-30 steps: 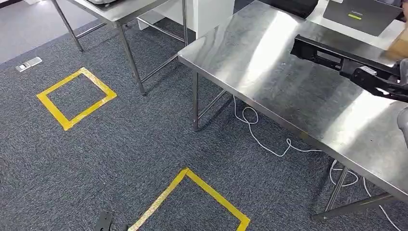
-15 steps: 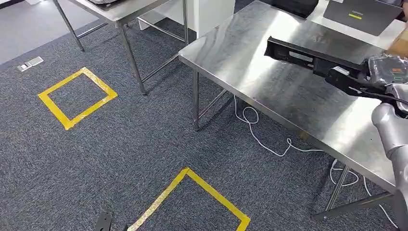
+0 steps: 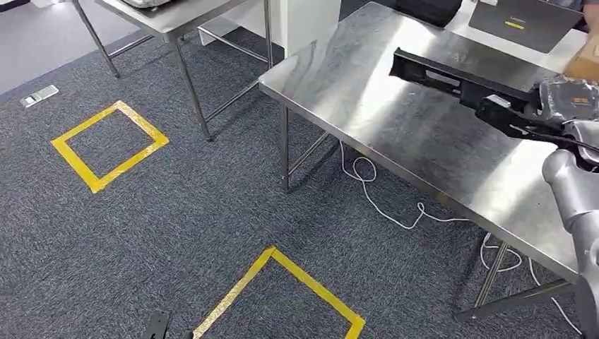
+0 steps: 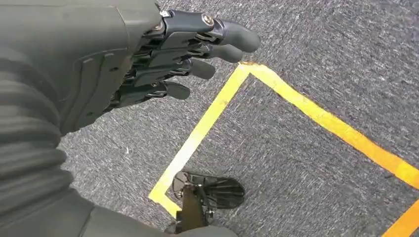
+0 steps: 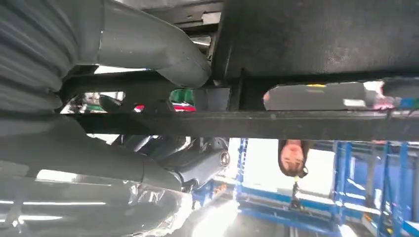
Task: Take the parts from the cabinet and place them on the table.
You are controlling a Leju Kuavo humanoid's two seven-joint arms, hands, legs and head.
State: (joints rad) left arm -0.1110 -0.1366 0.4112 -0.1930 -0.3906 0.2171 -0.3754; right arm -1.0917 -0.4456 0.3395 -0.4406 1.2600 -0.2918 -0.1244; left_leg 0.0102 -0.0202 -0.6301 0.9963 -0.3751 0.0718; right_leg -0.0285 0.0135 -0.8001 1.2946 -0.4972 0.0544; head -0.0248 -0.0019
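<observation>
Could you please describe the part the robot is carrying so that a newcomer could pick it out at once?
Look to the large steel table on the right of the head view. Above its far side, the right robot hand holds a long black part. It is the only dark, bar-shaped piece held above the tabletop rather than lying on it.

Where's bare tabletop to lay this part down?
The steel table is bare from its near corner up to the long black part that the right hand holds, and along the front edge below it. The far edge is crowded: a laptop and a cardboard box.
</observation>
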